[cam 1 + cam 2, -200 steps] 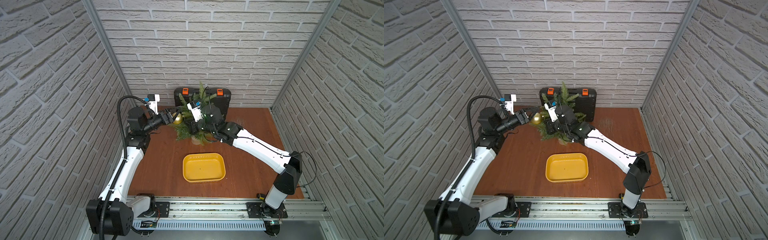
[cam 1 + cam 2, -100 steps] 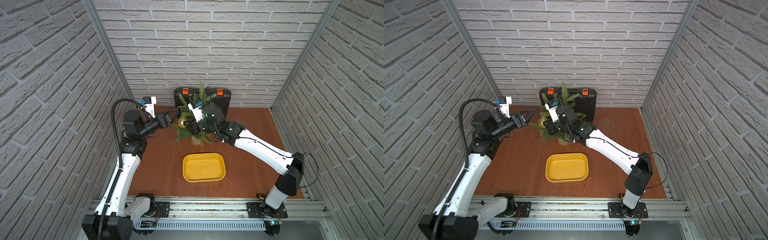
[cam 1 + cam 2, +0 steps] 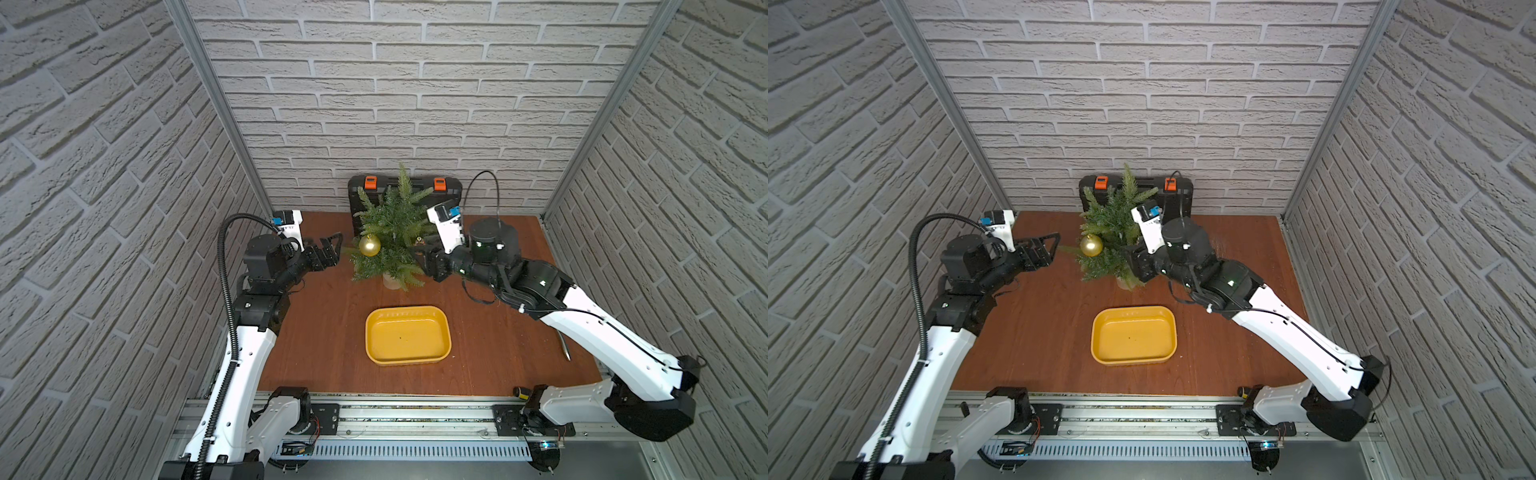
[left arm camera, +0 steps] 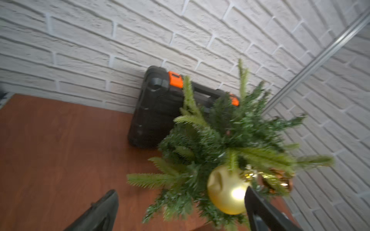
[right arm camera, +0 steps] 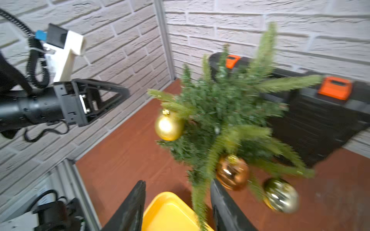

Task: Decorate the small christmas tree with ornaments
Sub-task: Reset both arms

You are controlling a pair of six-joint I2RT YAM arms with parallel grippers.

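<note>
The small christmas tree [image 3: 395, 232] [image 3: 1117, 237] stands before the black case. A matte gold ornament [image 3: 369, 245] [image 3: 1091, 245] [image 4: 226, 192] [image 5: 169, 126] hangs on its left side. A copper ornament [image 5: 232, 172] [image 4: 278, 180] and a shiny gold ornament [image 5: 281, 195] hang on the side facing my right arm. My left gripper [image 3: 337, 249] [image 3: 1054, 249] [image 4: 180, 191] is open, just left of the matte gold ornament and apart from it. My right gripper [image 3: 424, 259] [image 3: 1129, 262] [image 5: 177, 181] is open at the tree's right, with a loose branch tip between its jaws.
An empty yellow tray [image 3: 407, 338] [image 3: 1133, 338] lies on the wooden table in front of the tree. The black case [image 3: 449, 191] [image 3: 1179, 191] with orange latches leans on the back brick wall. Brick walls close in on both sides.
My left gripper let go of the matte gold ornament, opened wide and drew back to the left. My right gripper opened and pulled out of the tree to the right.
</note>
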